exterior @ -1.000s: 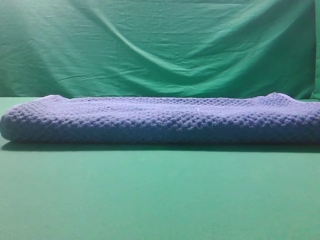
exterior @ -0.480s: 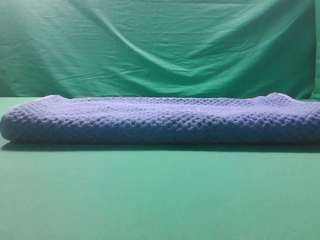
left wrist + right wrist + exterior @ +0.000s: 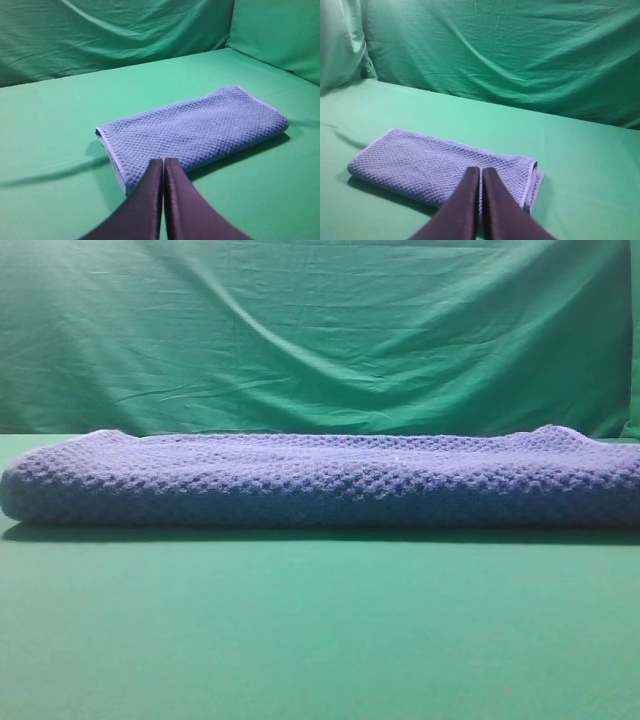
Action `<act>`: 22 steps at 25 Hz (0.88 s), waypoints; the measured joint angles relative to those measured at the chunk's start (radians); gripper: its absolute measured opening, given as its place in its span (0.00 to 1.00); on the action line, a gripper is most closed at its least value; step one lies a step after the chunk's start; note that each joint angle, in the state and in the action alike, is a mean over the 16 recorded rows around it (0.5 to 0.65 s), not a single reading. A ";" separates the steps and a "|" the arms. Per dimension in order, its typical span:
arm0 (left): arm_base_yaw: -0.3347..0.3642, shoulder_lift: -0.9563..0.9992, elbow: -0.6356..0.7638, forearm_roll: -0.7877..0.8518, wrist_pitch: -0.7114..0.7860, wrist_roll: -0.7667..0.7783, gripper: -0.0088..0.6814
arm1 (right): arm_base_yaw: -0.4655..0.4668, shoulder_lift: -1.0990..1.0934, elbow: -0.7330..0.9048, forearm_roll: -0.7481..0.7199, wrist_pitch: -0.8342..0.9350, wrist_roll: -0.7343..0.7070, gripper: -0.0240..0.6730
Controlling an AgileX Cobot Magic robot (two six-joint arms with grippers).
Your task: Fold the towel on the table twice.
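I see the worktop (image 3: 320,640) as the largest thing here, a wide flat green surface, and I take the towel (image 3: 320,480) as my landmark for every place. The green backdrop cloth (image 3: 320,330) hangs wrinkled behind the towel and closes the scene.

The towel lies flat on the worktop, in a long narrow shape with stacked layers. In the right wrist view I can see at its right end (image 3: 532,182) several edges lying one over another, so I judge that it is already folded, probably both times, but I cannot count the layers with certainty. It rests alone, nothing presses or holds it. I think it lies this way because the folds were made along its long side, which gives this neat band.

The left pincer (image 3: 163,162) is above the worktop, in front of the towel near its left end, and its two dark fingers are clenched together with nothing between them. The right pincer (image 3: 481,171) stands the same way in front of the towel, near its right end, also clenched on nothing. Both hang apart from the cloth; in each wrist view the tips only overlap the towel's near edge, and I cannot tell their height above it. I judge they are drawn back because the work is finished.
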 joint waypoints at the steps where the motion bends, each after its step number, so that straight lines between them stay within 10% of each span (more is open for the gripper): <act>1: 0.000 0.000 0.021 0.003 -0.029 0.000 0.01 | 0.000 -0.003 0.017 0.004 -0.021 -0.005 0.03; 22: 0.000 0.000 0.442 0.093 -0.517 0.001 0.01 | 0.000 -0.006 0.525 0.032 -0.609 -0.037 0.03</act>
